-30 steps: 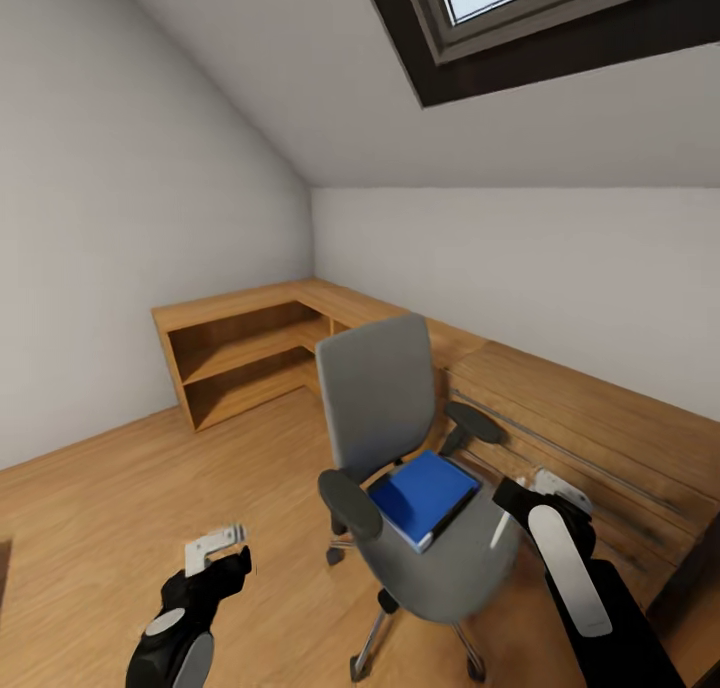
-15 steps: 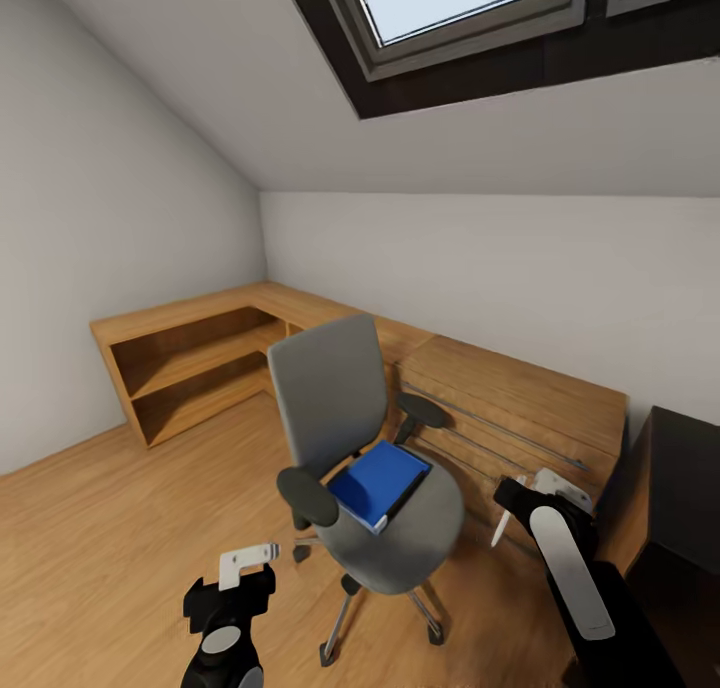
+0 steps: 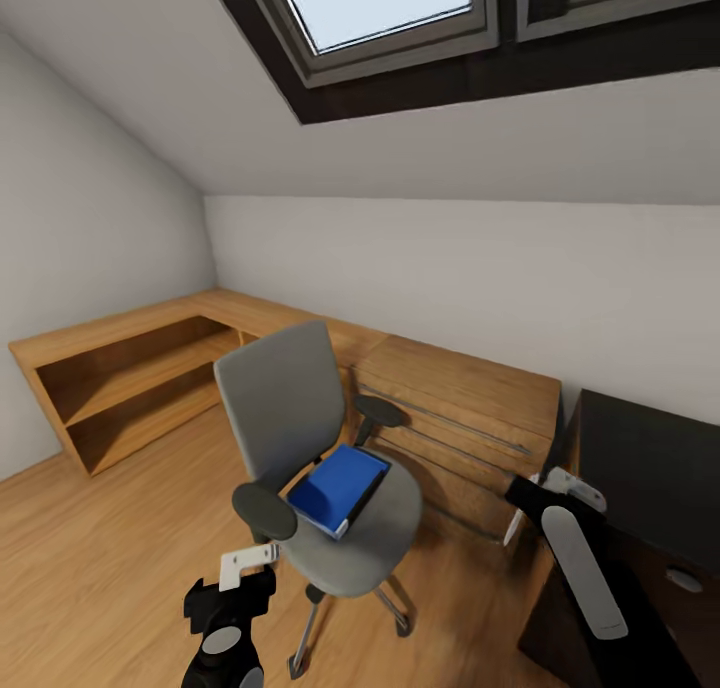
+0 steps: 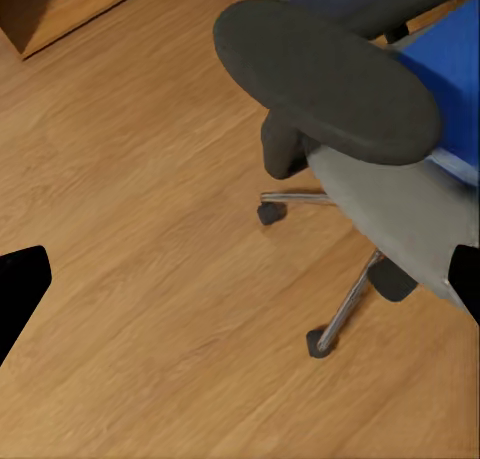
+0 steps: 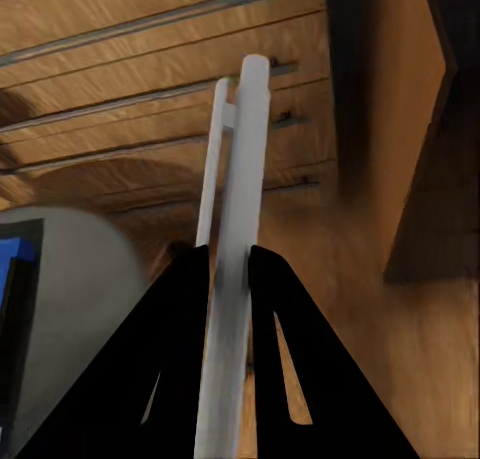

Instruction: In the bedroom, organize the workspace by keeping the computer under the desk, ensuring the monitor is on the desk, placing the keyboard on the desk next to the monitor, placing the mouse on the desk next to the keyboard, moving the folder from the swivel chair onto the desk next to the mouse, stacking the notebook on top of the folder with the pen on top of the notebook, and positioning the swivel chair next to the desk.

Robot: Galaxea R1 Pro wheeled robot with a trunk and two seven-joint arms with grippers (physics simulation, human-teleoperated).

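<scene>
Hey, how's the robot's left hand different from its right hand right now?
The left hand is open and empty, its black fingers spread wide above the wooden floor; the right hand is shut on a thin whitish pen. The left sits beside the grey swivel chair, the right near the black desk. Both have black fingers.

We see the swivel chair [image 3: 310, 438] upright on the wooden floor of the bedroom [image 3: 90, 538], grey tall back, black armrests, metal star base on castors; from the left wrist its near armrest and base legs [image 4: 345, 309] show. The folder [image 3: 338, 486], bright blue, lies flat on the seat, white-and-black spine toward the seat's front edge. The pen [image 5: 232, 279], a thin whitish stick with a clip, stands pinched between the black fingers of the right gripper [image 5: 228, 269]. The desk [image 3: 650, 468], matte black top, sits at right, beside the light wooden cabinets.
</scene>
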